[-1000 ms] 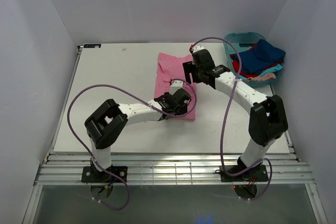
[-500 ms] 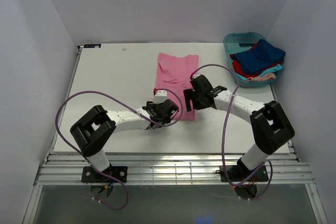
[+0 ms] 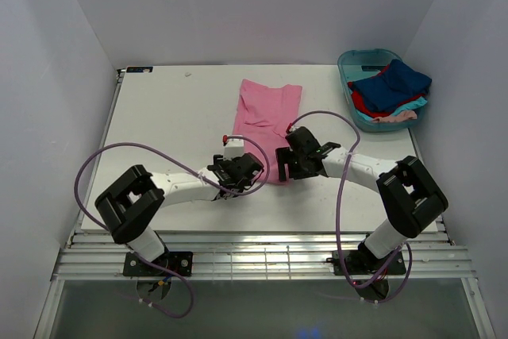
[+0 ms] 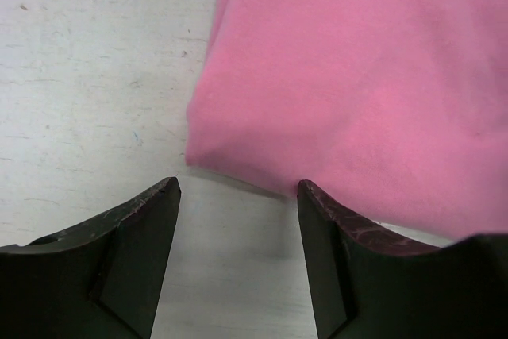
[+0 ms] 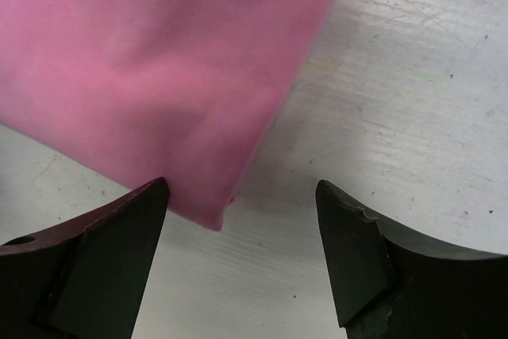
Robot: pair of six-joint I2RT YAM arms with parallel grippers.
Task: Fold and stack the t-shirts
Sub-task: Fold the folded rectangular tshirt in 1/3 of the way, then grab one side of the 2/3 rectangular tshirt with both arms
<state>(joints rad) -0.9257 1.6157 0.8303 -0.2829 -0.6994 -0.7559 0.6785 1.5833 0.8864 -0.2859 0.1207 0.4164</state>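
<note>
A pink t-shirt [image 3: 268, 113] lies folded into a long strip in the middle of the table. Its near left corner [image 4: 208, 147] shows just ahead of my left gripper [image 4: 238, 190], which is open over bare table. Its near right corner [image 5: 208, 213] sits just inside the left finger of my right gripper [image 5: 242, 186], also open and holding nothing. In the top view the left gripper [image 3: 243, 167] and right gripper [image 3: 286, 163] flank the shirt's near end. Dark blue [image 3: 397, 81], red [image 3: 361, 102], turquoise [image 3: 406, 106] and pale pink [image 3: 394, 117] t-shirts are heaped in a tub.
The teal plastic tub [image 3: 359, 59] stands at the back right corner, close to the right wall. White walls enclose the table [image 3: 167, 117] on three sides. Purple cables [image 3: 103, 160] loop off both arms.
The right gripper has drawn back toward me along the pink t-shirt from its far part, and the left one has shifted left. They now sit at its near corners. The left jaws opened a little wider.
</note>
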